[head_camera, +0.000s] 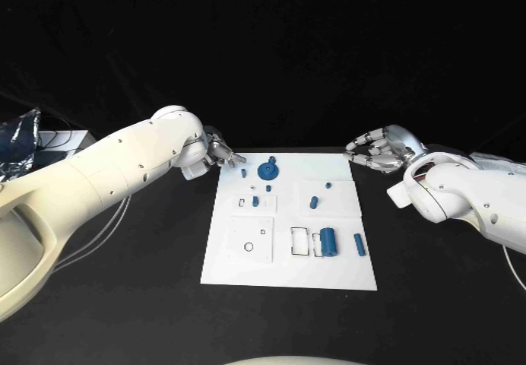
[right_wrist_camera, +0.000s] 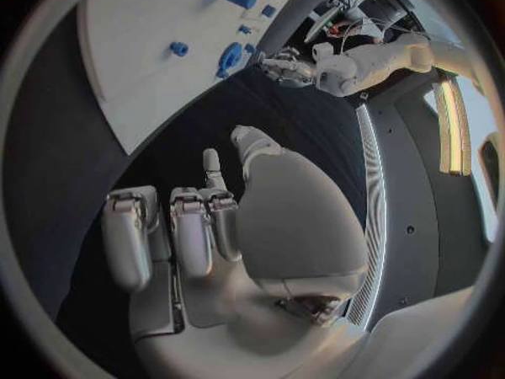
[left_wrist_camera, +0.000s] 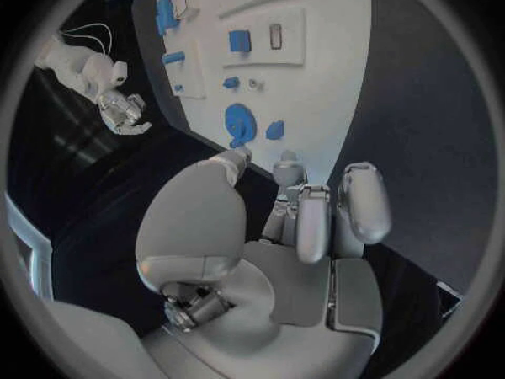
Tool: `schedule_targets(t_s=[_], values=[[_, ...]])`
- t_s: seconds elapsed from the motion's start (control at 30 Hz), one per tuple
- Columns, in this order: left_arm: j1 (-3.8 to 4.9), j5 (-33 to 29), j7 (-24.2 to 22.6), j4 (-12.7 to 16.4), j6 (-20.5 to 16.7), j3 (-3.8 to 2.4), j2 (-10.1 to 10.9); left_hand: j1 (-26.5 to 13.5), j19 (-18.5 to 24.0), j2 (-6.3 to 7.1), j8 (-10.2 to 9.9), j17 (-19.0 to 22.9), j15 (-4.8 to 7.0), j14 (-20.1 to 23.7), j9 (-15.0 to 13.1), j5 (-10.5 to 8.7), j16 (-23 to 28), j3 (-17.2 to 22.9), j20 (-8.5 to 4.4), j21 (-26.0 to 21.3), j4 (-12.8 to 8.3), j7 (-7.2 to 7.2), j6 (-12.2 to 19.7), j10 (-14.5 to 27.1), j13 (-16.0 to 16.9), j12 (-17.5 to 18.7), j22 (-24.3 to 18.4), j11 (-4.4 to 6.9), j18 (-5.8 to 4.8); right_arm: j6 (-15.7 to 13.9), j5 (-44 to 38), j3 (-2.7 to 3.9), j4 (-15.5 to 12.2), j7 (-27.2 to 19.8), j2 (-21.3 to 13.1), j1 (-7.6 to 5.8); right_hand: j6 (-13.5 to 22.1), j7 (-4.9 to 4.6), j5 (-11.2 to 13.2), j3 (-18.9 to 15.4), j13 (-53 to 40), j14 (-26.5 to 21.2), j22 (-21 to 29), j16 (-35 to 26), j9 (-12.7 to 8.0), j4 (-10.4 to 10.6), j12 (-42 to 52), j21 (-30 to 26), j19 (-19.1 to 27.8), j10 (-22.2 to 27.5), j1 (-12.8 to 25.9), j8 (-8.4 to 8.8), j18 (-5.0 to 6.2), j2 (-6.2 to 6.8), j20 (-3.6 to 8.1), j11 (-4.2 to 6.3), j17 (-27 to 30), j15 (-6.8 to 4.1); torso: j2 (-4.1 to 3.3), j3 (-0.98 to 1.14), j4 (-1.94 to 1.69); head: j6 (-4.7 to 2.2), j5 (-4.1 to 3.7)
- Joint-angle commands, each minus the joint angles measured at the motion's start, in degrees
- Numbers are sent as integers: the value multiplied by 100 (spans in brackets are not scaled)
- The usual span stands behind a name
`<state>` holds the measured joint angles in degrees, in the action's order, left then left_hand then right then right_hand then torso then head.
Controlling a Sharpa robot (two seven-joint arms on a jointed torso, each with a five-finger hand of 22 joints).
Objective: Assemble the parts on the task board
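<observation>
The task board point(head_camera: 290, 266) was seen as a white plate in the middle of the black table point(head_camera: 131, 304), with raised white panels and outlined recesses on it. In the head view, a round blue gear-like part point(head_camera: 268, 170) lay near the far edge of the board, with a small blue piece point(head_camera: 242, 171) just beside it toward the left hand and another small piece point(head_camera: 268, 188) just nearer the robot. Two short blue pegs point(head_camera: 255, 201) point(head_camera: 314, 202) were noted about mid-board, and a tiny blue piece point(head_camera: 327, 185) toward the far right. A thick blue cylinder point(head_camera: 327, 241) and a thinner blue rod point(head_camera: 359, 243) lay side by side, apart, in the near right part of the board, next to a rectangular outlined slot point(head_camera: 300, 240). The left hand point(head_camera: 220, 154) was held at the far left corner of the board, its fingers loosely curled and apart, with nothing held; in the left wrist view its fingertips point(left_wrist_camera: 289, 157) were seen just over the board's edge, close to the gear-like part point(left_wrist_camera: 241, 124), and contact with the board could not be made out. The right hand point(head_camera: 378, 150) was held off the far right corner of the board, over the table, fingers partly curled yet parted, with nothing gripped; the right wrist view showed the same hand point(right_wrist_camera: 200, 227) with an empty palm and well apart from the parts.
</observation>
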<state>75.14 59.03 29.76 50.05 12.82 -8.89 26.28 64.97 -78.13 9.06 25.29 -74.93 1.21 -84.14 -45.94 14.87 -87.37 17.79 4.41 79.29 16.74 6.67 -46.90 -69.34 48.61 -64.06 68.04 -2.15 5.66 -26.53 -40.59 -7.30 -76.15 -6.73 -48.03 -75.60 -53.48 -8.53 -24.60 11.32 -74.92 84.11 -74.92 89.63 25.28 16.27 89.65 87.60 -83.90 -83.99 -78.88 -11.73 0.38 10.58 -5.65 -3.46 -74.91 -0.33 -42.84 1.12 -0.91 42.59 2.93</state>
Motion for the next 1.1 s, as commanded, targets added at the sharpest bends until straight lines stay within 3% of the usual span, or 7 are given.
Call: schedule_targets(t_s=[0.03, 0.5, 0.8, 1.1], values=[[13, 149, -45, -127, 313, 6, -80, -69, -52, -9, 41, -1110, 29, -451, -8, -10, -41, -48, 1, 36, 6, -4, -31, -45, 14, -43, 21, 1, -107, 1, -64, 7, -15, -67, -5, -12, 43, -8, 26, 28, -1503, 566, -1326, 6, 10, 4, 30, -27, -469, -596, 12, 25, 33, 45, 0, -45, -1416, 8, -47, -9, 36, -13, 10], [14, 243, -29, -306, 441, 30, -284, -239, -70, -48, 133, -1161, 49, -469, -44, -14, -72, -179, -18, 71, 13, -33, -44, -56, 44, -87, 75, 24, -117, 14, -87, 17, -22, -73, 15, -30, 48, -9, 26, 42, -1504, 565, -1330, 6, 17, -5, 31, -23, -472, -597, 5, 30, 32, 51, -3, -46, -1416, 11, -105, -24, 70, -23, 5], [14, 244, -21, -347, 520, 42, -294, -147, -96, -122, 226, -1225, 76, -492, -81, 19, -110, -174, -29, 107, -9, -70, -85, -104, 100, -145, 138, 57, -127, 14, -94, 18, -18, -69, 23, -31, 49, -9, 30, 48, -1506, 567, -1329, 8, 21, -11, 33, -24, -471, -599, -2, 31, 32, 56, -4, -47, -1422, 12, -96, -23, 48, -3, -12], [14, 236, -19, -350, 510, 52, -291, -18, -96, -167, 275, -1225, 87, -492, -101, 39, -110, -130, -37, 117, -13, -81, -91, -107, 100, -152, 152, 70, -129, 18, -98, 18, -9, -66, 30, -31, 49, -9, 30, 48, -1506, 567, -1329, 8, 21, -11, 33, -24, -471, -599, -2, 31, 32, 56, -4, -47, -1422, 12, -94, -21, 64, 11, -2]])
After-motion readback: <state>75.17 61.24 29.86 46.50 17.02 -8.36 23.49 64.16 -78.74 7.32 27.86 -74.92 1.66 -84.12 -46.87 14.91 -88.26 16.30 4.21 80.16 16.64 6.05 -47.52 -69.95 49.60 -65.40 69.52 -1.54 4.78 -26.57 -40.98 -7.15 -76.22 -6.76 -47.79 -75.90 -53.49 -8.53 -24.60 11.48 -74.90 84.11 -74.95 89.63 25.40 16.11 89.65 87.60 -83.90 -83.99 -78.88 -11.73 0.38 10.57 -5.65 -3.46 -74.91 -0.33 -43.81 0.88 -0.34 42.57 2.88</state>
